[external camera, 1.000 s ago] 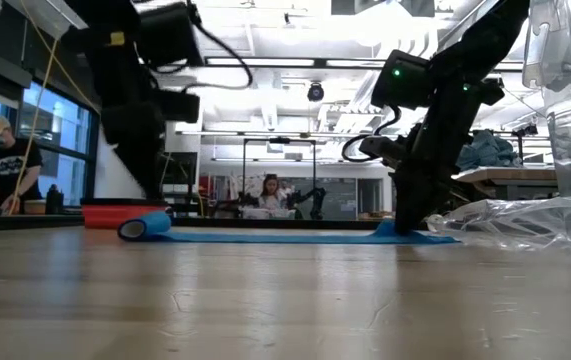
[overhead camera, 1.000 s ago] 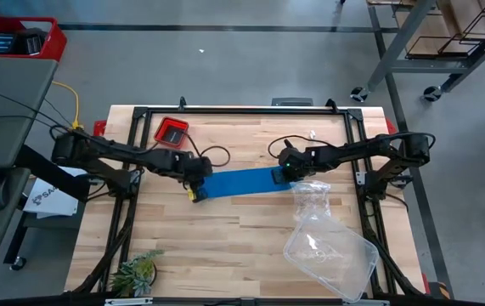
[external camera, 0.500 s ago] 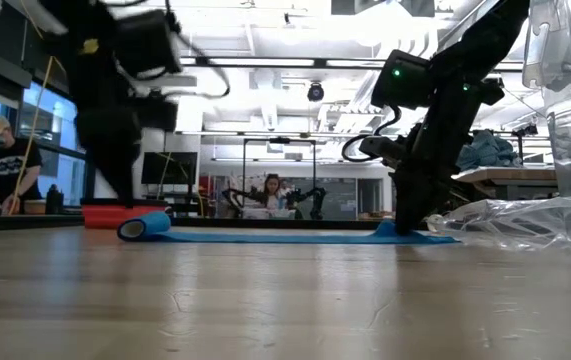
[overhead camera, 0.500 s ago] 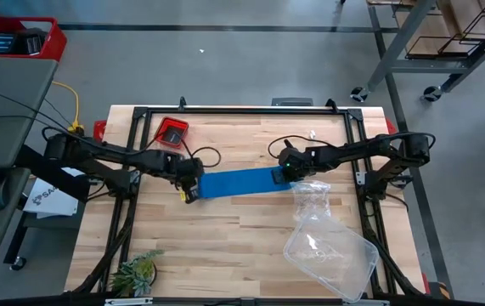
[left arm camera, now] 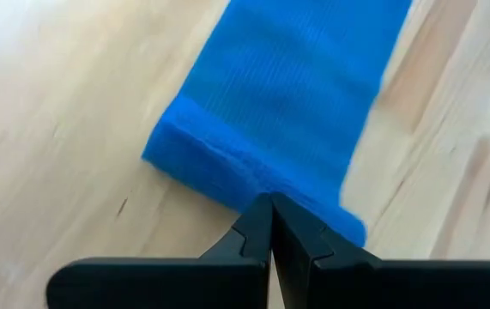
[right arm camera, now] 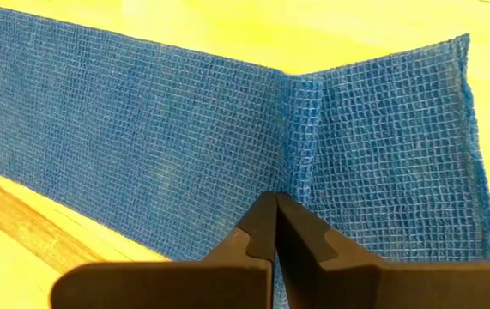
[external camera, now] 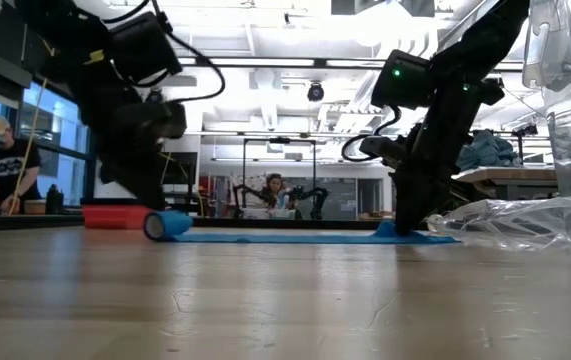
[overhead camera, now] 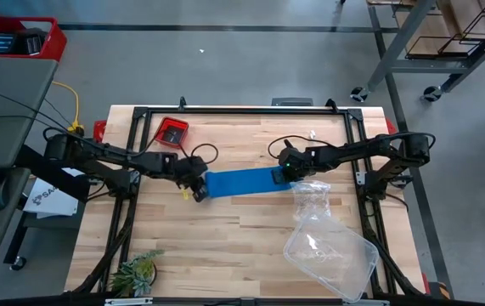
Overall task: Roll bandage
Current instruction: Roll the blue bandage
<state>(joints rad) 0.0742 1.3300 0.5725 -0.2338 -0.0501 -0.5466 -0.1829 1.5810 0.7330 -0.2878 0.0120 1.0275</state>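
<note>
the bandage (left arm camera: pixel 287 112) runs off the left wrist view's upper edge, its rolled end blurred; in the low view the left arm hides part of the red tray (external camera: pixel 115 216), and the clear plastic bag (external camera: pixel 525 222) is cut by the edge

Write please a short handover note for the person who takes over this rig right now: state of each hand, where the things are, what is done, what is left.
Left hand: fingers shut, tips against the rolled end of the bandage, not gripping it.
Right hand: fingers shut, pressing the bandage's other end onto the table.
Bandage: lies flat across the table's middle; a small roll has formed at the left arm's end.
Nearby: red tray behind the left hand, clear plastic bag beside the right hand.
Done: rolling has begun.
Left: most of the strip is unrolled; likely keep pushing the roll toward the right hand.
</note>
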